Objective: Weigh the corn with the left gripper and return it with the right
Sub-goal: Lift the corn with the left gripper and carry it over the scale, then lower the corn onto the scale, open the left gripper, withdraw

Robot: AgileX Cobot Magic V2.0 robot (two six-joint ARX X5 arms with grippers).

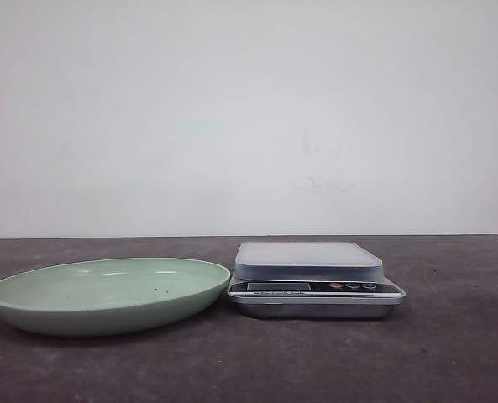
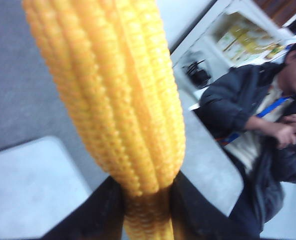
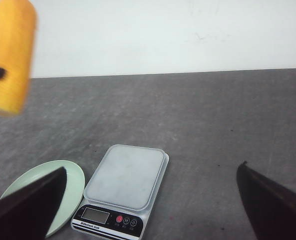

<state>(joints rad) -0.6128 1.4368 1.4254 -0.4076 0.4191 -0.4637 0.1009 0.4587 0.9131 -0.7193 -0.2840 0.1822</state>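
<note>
The orange-yellow corn is clamped between the two black fingers of my left gripper, held high in the air. In the right wrist view the corn hangs well above the table, to the left of the scale. The scale sits empty on the table beside the pale green plate, which is also empty. My right gripper is open and empty, high above the scale. Neither gripper shows in the front view.
The grey table runs back to a white wall. A person in a dark jacket and shelves show in the left wrist view's background. The plate's edge lies just left of the scale.
</note>
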